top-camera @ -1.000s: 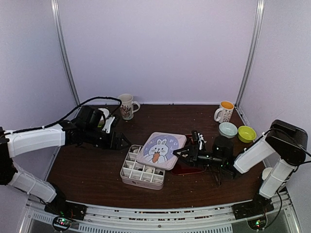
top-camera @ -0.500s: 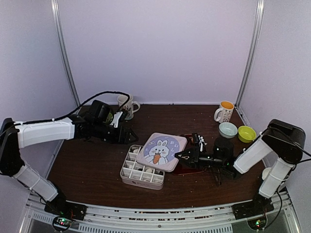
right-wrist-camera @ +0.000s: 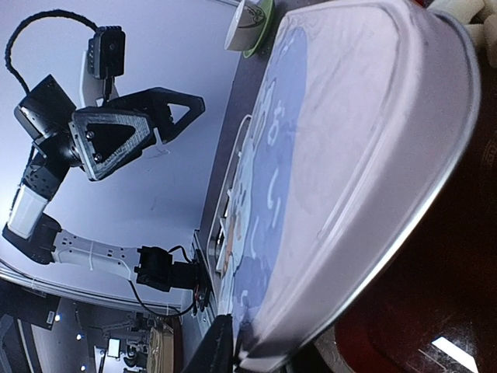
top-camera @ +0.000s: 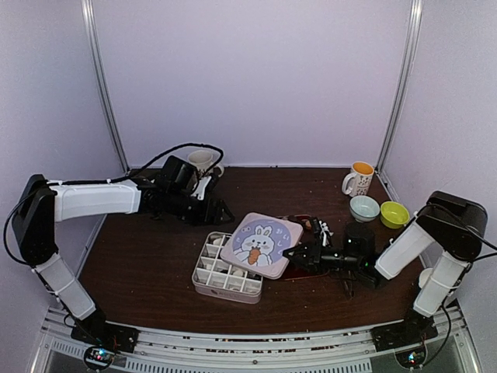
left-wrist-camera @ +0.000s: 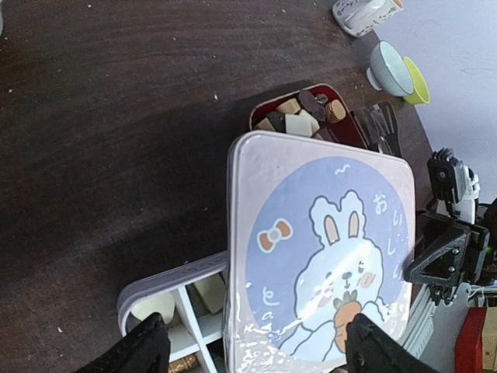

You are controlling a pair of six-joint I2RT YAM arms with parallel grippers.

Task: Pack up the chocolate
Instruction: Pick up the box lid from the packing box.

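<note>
On the left, your left arm is reaching out over the desk (top-camera: 140, 264) from beside the white mug (top-camera: 203, 162). Its fingers (left-wrist-camera: 147, 346) are standing wide apart, holding nothing, and hovering near the back-left side of the box (top-camera: 225, 272).

In the middle, the box is sitting with most of its cells uncovered. A pale piece or two are lying in the cells nearest your left wrist camera. The lid (top-camera: 260, 242) is not sitting squarely on the box. It is lying skewed across the back-right corner and reaching over part of the tray (left-wrist-camera: 279, 95).

The chocolate (left-wrist-camera: 307, 116) is mostly waiting in that tray, just behind and to the right of the box. Brown, tan and cream pieces are showing past the lid's far edge, and the rest are hiding under it. The tongs (left-wrist-camera: 380, 124) are lying just beside the tray.

On the right, your right fingers (top-camera: 301, 254) are sitting at the lid's right rim and seem to be pinching it, with one finger showing beneath the rim.

So you are looking at chocolate that lies beyond the lid from your left fingers and close to your right arm. You are probably needing that lid out of the way before either arm starts on the pieces.
</note>
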